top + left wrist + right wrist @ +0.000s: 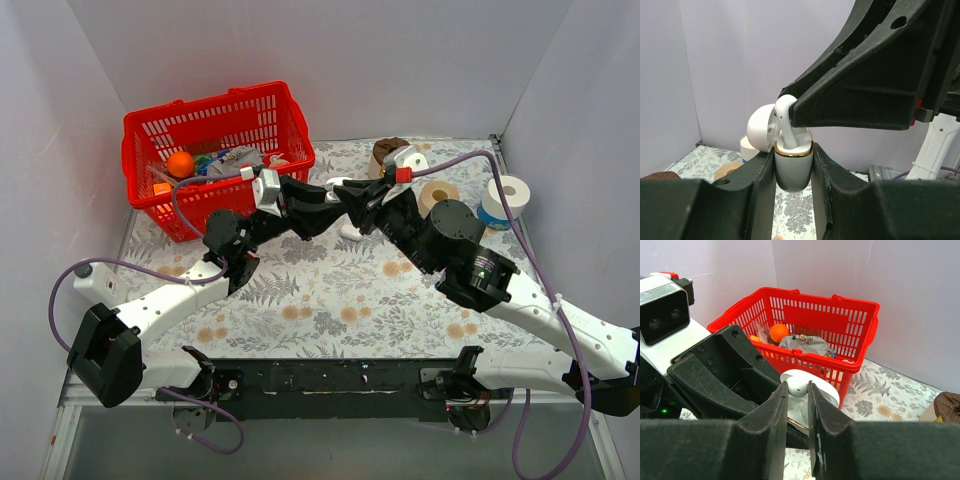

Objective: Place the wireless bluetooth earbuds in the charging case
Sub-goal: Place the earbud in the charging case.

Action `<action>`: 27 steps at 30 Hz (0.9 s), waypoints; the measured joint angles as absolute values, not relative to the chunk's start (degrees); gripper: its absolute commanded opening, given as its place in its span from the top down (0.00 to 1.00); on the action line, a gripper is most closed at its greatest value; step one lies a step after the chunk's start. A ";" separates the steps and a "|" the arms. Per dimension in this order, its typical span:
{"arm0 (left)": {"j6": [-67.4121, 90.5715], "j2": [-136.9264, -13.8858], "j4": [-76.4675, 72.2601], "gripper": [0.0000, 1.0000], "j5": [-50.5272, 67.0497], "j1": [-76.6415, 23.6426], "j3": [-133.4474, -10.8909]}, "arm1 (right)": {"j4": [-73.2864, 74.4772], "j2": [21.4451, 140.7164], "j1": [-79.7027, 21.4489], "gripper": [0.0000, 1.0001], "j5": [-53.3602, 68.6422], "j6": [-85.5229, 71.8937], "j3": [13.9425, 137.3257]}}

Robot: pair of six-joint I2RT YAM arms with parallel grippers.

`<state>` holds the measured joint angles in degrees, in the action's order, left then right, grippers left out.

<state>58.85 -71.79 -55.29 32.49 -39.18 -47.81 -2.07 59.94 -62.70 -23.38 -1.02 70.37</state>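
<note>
The left gripper (794, 176) is closed narrowly on the lower body of the charging case (793, 161) and holds it upright above the floral surface (330, 300), in front of the red basket (215, 140). The lid (761, 131) is hinged open. The right gripper (797, 407) clamps one earbud (784, 119) between its fingers, stem down inside the gold-rimmed opening. It appears only partly seated, though the well itself is hidden.
</note>
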 measured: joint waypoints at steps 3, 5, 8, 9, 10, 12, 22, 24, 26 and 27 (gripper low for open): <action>58.74 -71.79 -55.24 1.00 32.49 -39.18 -47.81 | -2.07 59.99 -62.70 0.99 -23.07 -1.02 70.37; 58.72 -71.79 -55.27 1.00 32.49 -39.18 -47.81 | -2.00 60.01 -62.70 0.99 -22.61 -1.02 70.37; 58.72 -71.79 -55.27 1.00 32.49 -39.18 -47.83 | -1.89 60.07 -62.67 0.99 -22.31 -0.86 70.37; 58.72 -71.79 -55.29 1.00 32.49 -39.18 -47.86 | -1.89 60.10 -62.65 0.99 -22.20 -0.82 70.37; 58.72 -71.79 -55.29 1.00 32.49 -39.18 -47.86 | -1.89 60.10 -62.65 0.99 -22.11 -0.75 70.37; 58.72 -71.79 -55.27 1.00 32.49 -39.18 -47.86 | -1.89 60.10 -62.65 0.99 -22.06 -0.64 70.37; 58.59 -71.79 -54.83 1.00 32.40 -39.18 -47.86 | -1.26 60.10 -62.72 0.61 -22.00 -0.25 70.39; 58.48 -71.79 -54.50 1.00 32.38 -39.18 -47.86 | -0.86 60.10 -62.72 0.58 -22.24 -0.23 70.41; 58.43 -71.81 -54.24 1.00 32.40 -39.18 -47.88 | -0.25 60.10 -62.72 0.53 -22.57 -0.21 70.59; 58.43 -71.81 -54.22 1.00 32.38 -39.18 -47.86 | -0.01 60.10 -62.72 0.51 -22.65 -0.27 70.72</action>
<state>58.43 -71.81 -54.22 32.38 -39.18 -47.86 -0.01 60.10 -62.72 -22.65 -0.27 70.72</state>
